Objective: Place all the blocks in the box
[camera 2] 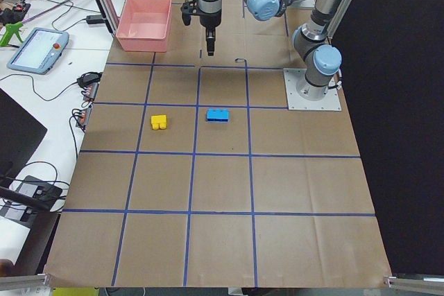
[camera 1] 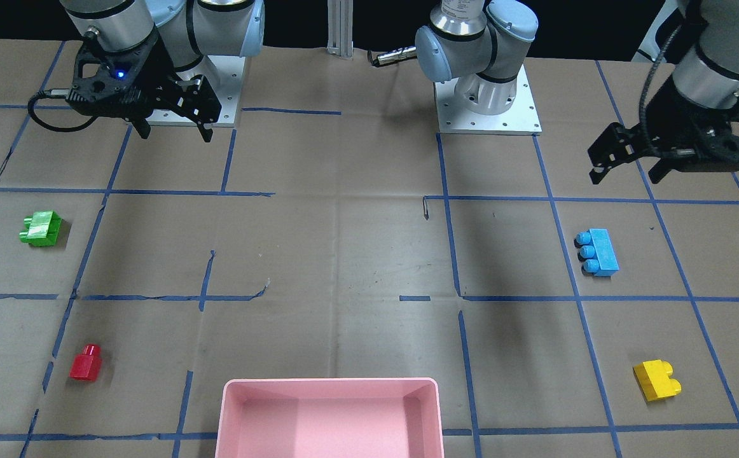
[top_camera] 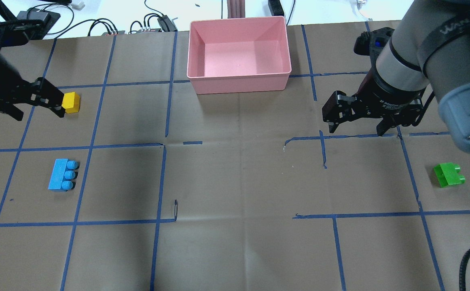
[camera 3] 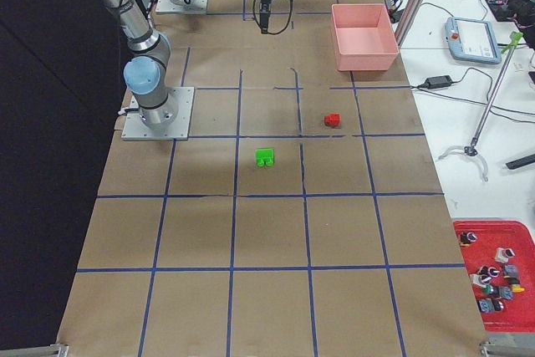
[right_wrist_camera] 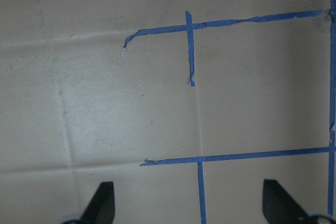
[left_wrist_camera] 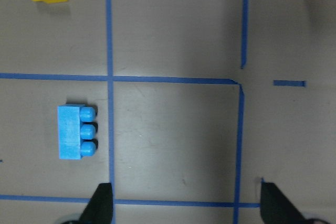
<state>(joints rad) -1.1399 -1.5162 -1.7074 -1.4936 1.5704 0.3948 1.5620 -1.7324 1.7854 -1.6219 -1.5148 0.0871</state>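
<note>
Progress: 0 of 4 blocks are in the box (top_camera: 239, 84). The box sits at the table's far edge from the robot, on the centre line, and its floor is bare in both the overhead and front views.

Blocks, all lying on the table (camera 1: 344, 254), well apart from each other and from the box:
- green (camera 1: 41, 228): robot's right side, mid-depth.
- red (camera 1: 86, 363): right side, farther out, closer to the box's row. It does not show in the overhead view.
- blue (camera 1: 598, 252): left side, mid-depth, on its side with its 3 studs toward the centre.
- yellow (camera 1: 657, 380): left side, farther out.

Left end effector (camera 1: 624, 173): released, fingers spread, nothing between them. It is raised off the table on the centre side of blue, and its wrist view shows blue and yellow below.

Right end effector (camera 1: 175, 130): released and holding nothing, raised over mid-table. Its wrist view shows only bare table and tape.

Judgement: no grasp has begun and all 4 pick-and-drops are left. A likely split is 2 blocks per arm by side, with blue and green the nearest first picks.
</note>
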